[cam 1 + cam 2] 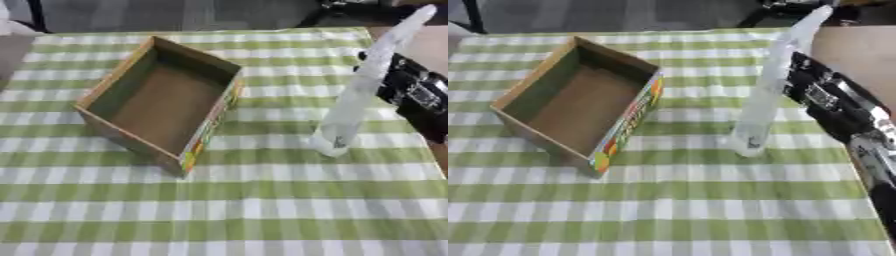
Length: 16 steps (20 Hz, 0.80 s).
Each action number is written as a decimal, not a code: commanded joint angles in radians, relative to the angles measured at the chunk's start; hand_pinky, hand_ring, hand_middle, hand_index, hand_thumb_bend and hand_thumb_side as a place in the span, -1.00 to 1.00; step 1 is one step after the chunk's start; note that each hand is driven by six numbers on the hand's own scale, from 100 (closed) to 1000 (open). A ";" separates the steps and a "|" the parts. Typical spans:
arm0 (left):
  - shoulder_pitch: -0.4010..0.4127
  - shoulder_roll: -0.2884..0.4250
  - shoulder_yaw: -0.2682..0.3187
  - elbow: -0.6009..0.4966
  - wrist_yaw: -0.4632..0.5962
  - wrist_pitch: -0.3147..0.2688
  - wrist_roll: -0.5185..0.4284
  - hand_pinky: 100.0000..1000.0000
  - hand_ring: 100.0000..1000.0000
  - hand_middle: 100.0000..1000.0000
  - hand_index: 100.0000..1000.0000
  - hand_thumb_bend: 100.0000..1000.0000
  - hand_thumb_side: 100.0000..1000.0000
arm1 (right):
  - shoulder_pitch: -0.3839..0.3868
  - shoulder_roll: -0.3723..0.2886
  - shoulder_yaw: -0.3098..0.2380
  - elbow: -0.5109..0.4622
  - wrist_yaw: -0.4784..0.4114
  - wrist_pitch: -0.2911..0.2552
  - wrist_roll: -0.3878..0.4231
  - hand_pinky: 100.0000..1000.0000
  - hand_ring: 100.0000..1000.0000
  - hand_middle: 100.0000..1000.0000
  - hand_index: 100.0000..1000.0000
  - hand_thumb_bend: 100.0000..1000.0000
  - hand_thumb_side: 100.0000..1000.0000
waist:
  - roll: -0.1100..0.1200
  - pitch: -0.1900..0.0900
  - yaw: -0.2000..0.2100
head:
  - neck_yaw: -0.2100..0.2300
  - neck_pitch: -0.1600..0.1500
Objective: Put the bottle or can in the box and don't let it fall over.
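Worktop (pixel 262 215) carries empty box (pixel 166 107); right hand (pixel 820 92) against tall clear bottle (pixel 767 92), steadying it upright; finger closure unclear.

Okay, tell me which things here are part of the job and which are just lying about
Job:
bottle, clear, standing on the table
box, open, nothing in it
right hand, beside the bottle

Lying about:
checked cloth
dark shapes beyond the table's far edge, cannot make out
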 commanded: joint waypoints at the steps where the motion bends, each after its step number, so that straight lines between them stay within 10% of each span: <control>1: -0.004 0.012 0.002 -0.013 -0.001 -0.001 -0.005 0.78 0.47 0.84 0.67 -0.95 0.66 | -0.009 -0.025 -0.002 -0.013 0.025 0.003 -0.006 0.85 1.00 1.00 1.00 -1.00 0.08 | -0.001 -0.009 0.002 | 0.000 -0.015; 16: -0.002 0.008 0.000 -0.012 -0.001 0.001 -0.010 0.78 0.47 0.84 0.67 -0.95 0.66 | -0.022 -0.022 0.016 -0.021 0.053 0.014 -0.015 0.86 1.00 1.00 1.00 -1.00 0.08 | -0.002 -0.006 0.007 | -0.005 -0.018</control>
